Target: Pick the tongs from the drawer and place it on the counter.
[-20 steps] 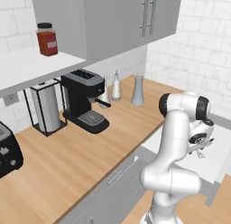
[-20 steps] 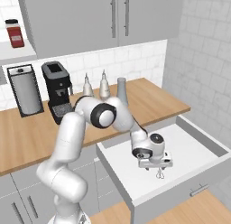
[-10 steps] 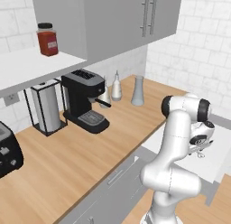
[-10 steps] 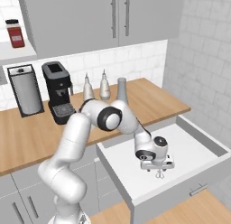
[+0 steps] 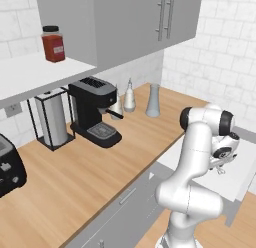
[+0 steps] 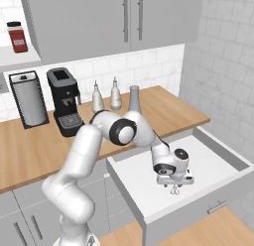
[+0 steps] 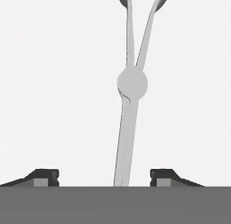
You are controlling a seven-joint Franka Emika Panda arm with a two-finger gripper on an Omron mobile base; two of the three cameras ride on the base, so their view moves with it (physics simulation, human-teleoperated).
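The tongs point(image 7: 132, 83) lie on the white floor of the open drawer point(image 6: 224, 155), a thin silver shaft with a round pivot and two loops at the far end. In the hand view the shaft runs up between my fingertips point(image 7: 45, 175), with a gap on each side. My gripper point(image 7: 104, 175) is open around the shaft and points straight down into the drawer. From the right base view, the gripper point(image 6: 174, 182) hangs low over the tongs point(image 6: 174, 191) near the drawer's middle. In the left base view the gripper point(image 5: 220, 166) is over the drawer point(image 5: 235, 188). The wooden counter point(image 6: 166, 107) runs behind.
On the counter point(image 5: 75, 177) stand a grey vase point(image 6: 134, 98), two pale bottles point(image 6: 115, 94), a black coffee machine point(image 6: 64, 101) and a paper-towel holder point(image 6: 30, 105). A red jar point(image 6: 18, 37) sits on the white shelf. Grey wall cabinets hang above.
My hand has settled slightly lower over the tongs in the drawer. The tongs and the things on the counter have not moved.
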